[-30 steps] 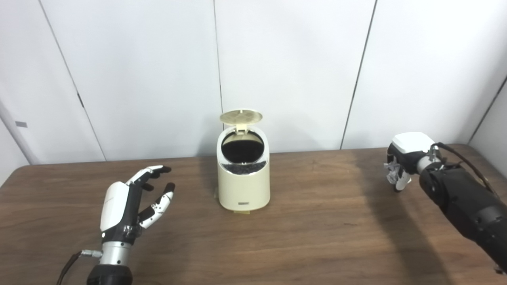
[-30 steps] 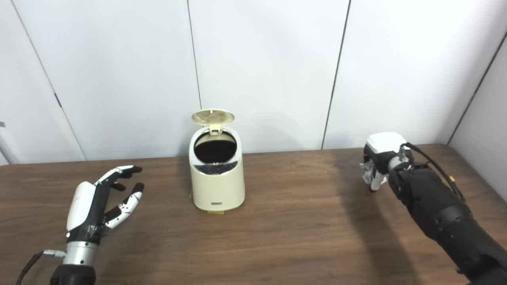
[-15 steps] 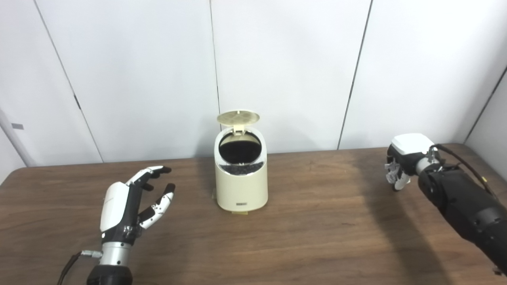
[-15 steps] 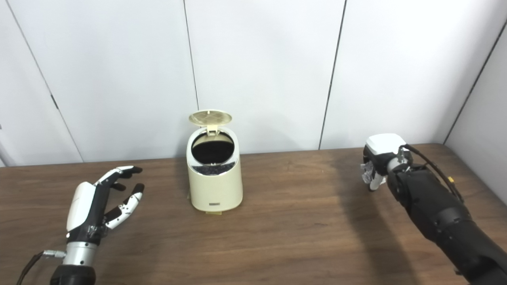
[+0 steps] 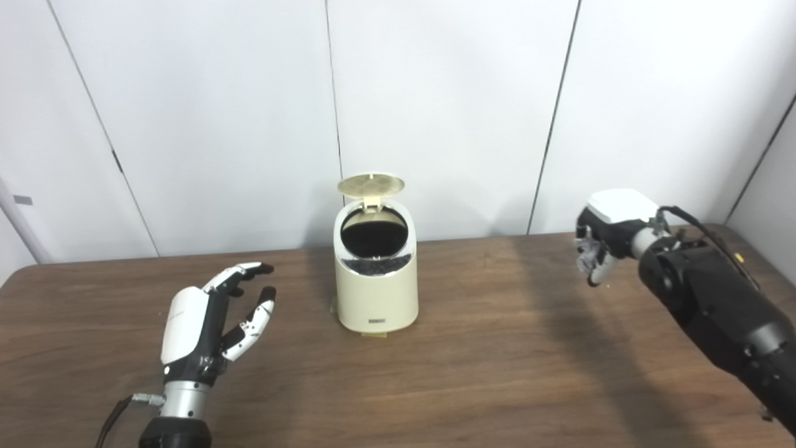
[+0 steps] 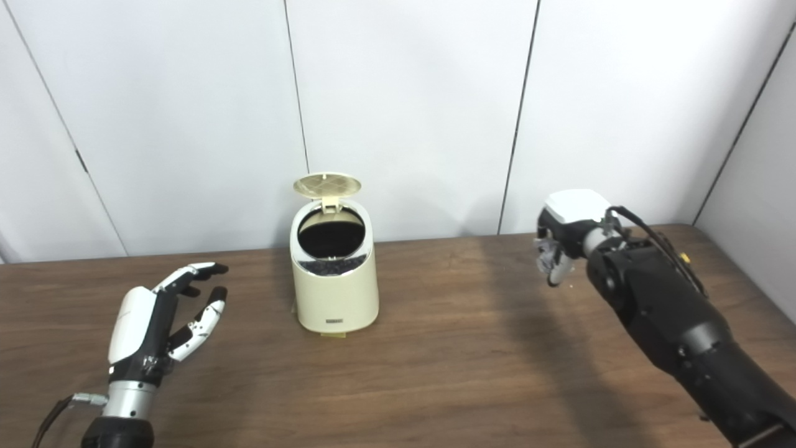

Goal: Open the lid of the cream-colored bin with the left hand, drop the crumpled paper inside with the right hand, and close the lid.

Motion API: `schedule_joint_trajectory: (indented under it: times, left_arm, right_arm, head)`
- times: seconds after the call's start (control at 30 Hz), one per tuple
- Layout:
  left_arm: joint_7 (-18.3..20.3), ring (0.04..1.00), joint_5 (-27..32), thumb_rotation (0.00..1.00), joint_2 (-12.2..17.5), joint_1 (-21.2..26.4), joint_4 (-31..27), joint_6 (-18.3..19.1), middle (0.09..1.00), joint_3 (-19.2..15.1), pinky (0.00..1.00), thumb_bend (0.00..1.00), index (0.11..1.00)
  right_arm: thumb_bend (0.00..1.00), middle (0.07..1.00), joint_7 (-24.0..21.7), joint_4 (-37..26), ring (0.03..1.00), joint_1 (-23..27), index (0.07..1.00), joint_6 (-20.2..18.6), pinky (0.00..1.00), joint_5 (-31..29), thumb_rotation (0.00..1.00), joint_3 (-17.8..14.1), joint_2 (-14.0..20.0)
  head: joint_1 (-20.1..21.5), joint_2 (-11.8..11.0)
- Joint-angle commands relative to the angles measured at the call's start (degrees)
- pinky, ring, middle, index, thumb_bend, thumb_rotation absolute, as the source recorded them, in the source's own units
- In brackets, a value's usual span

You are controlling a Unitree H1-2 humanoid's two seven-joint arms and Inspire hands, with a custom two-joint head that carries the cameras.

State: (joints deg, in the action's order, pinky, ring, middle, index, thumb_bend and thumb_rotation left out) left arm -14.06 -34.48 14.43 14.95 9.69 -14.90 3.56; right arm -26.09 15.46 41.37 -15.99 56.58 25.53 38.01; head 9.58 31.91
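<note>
Bin (image 5: pixel 375 286) sitting mid-table, lid (image 5: pixel 370 185) standing open. Right hand (image 5: pixel 606 239) hovering well right of bin, fingers clenching what looks like crumpled paper (image 5: pixel 586 258). Left hand (image 5: pixel 205 323) resting spread, empty.

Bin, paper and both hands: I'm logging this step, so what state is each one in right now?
cream-colored bin: upright on the table, mouth uncovered.
lid: flipped up, open.
crumpled paper: gripped in the right hand, off the table.
right hand: shut on the paper, raised, to the right of the bin.
left hand: open, holding nothing, apart from the bin.
</note>
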Motion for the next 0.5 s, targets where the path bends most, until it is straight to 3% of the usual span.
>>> schedule_joint_trajectory:
  times: [0.0, 0.13, 0.27, 0.4, 0.47]
  left_arm:
    - [-1.6, 0.764, -0.5, 0.77, 0.3, 2.7, -0.9, 0.0, 0.747, -0.4, 0.66, 0.26, 0.734]
    - [-1.7, 0.76, -1.0, 0.76, 0.2, 2.9, -0.8, 0.3, 0.747, -0.2, 0.65, 0.25, 0.734]
    - [-1.6, 0.759, -0.9, 0.74, 0.1, 2.9, -0.8, 0.4, 0.745, -0.1, 0.65, 0.25, 0.733]
    - [-1.6, 0.759, -0.8, 0.72, 0.1, 3.0, -0.5, 0.3, 0.749, -0.1, 0.65, 0.27, 0.74]
    - [-1.8, 0.759, -0.8, 0.73, 0.1, 3.1, -0.3, 0.0, 0.748, 0.0, 0.65, 0.27, 0.74]
  right_arm:
    - [0.53, 0.436, -0.9, -4.0, 0.317, 4.1, 0.494, 0.0, 0.23, 0.4, 0.0, -1.6, 1.3]
    - [0.53, 0.405, -3.0, -8.0, 0.35, 4.7, 0.505, -0.3, 0.27, -0.9, 0.0, -3.6, 0.2]
    - [0.53, 0.436, -4.6, -12.1, 0.414, 5.7, 0.507, 0.5, 0.33, -0.7, 0.0, -4.8, -0.9]
    - [0.53, 0.403, -8.7, -15.4, 0.334, 8.1, 0.503, 0.4, 0.26, 1.0, 0.0, -3.9, -1.9]
    - [0.53, 0.443, -11.5, -16.0, 0.294, 10.1, 0.493, 2.5, 0.23, 3.0, 0.0, -1.8, -1.6]
  head:
    - [0.0, 0.0]
    - [0.0, -0.1]
    - [0.0, -0.2]
    - [-0.1, -0.3]
    - [-0.2, -0.3]
